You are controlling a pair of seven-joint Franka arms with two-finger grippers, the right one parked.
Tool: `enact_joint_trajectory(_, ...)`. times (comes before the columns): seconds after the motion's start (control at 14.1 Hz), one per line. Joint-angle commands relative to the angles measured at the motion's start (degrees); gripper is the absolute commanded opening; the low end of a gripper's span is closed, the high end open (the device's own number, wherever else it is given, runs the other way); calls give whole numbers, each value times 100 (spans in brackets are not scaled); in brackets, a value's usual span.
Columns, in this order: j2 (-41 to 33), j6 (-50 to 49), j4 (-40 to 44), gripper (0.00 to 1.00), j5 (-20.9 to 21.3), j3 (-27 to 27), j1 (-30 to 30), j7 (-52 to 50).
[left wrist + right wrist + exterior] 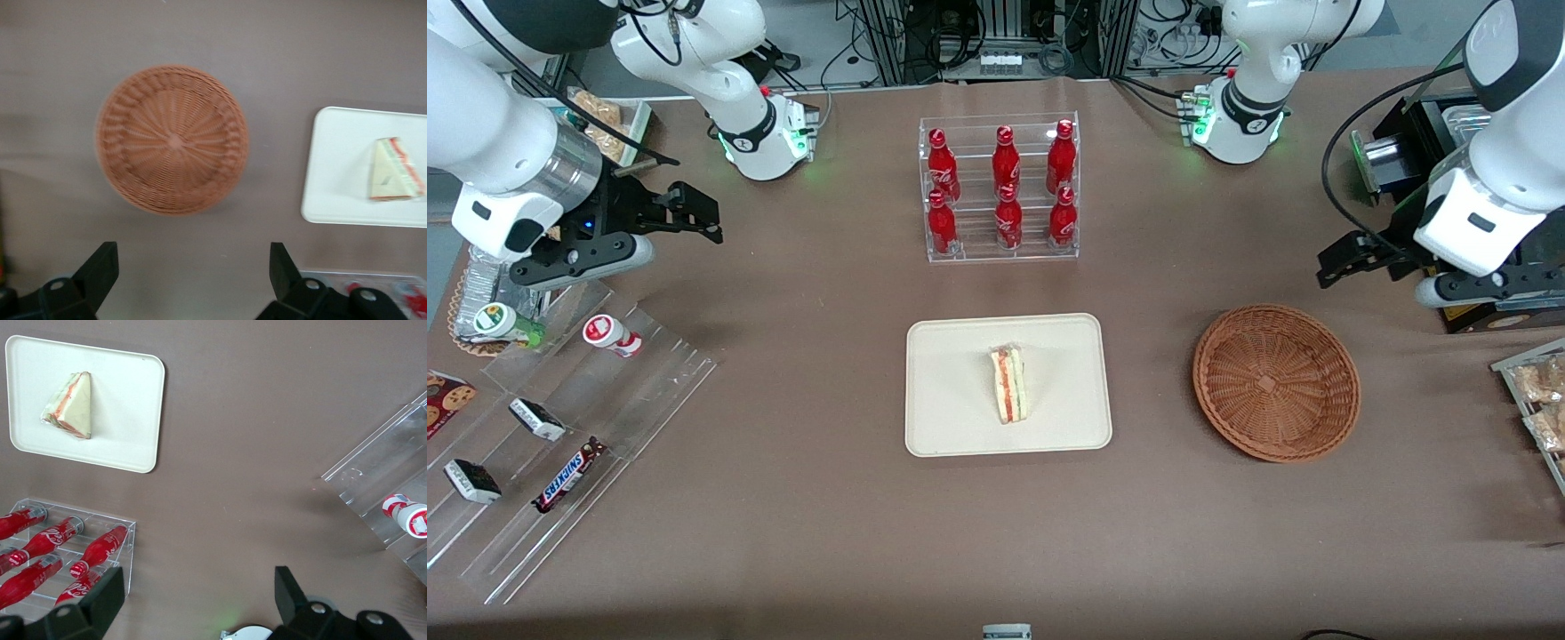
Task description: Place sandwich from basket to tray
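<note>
The sandwich (pixel 1009 384), a pale wedge with red and green filling, lies on the cream tray (pixel 951 356) at the table's middle. It also shows on the tray (pixel 337 167) as a sandwich (pixel 395 170) in the left wrist view, and on the tray (pixel 127 400) as a sandwich (pixel 70 405) in the right wrist view. The wicker basket (pixel 1276 382) beside the tray, toward the working arm's end, holds nothing; the same is seen of the basket (pixel 172 139). My gripper (pixel 1343 260) hangs open and empty above the table, farther from the front camera than the basket; its open gripper (pixel 193 267) frames bare cloth.
A clear rack of red bottles (pixel 1000 191) stands farther back than the tray. A stepped acrylic rack with snacks (pixel 569 427) lies toward the parked arm's end. Packaged pastries (pixel 1538 400) and a black box (pixel 1432 142) sit at the working arm's end.
</note>
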Motion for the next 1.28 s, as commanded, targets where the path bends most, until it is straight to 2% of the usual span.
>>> enact_joint_trajectory(0.0,-149,-303,250,100,469,75,-179,140)
enact_joint_trajectory(0.14,-167,-775,478,100,416,215,-188,149)
enact_joint_trajectory(0.43,-141,-883,584,100,363,453,-285,131)
enact_joint_trajectory(1.2,-123,-927,409,100,293,242,-303,131)
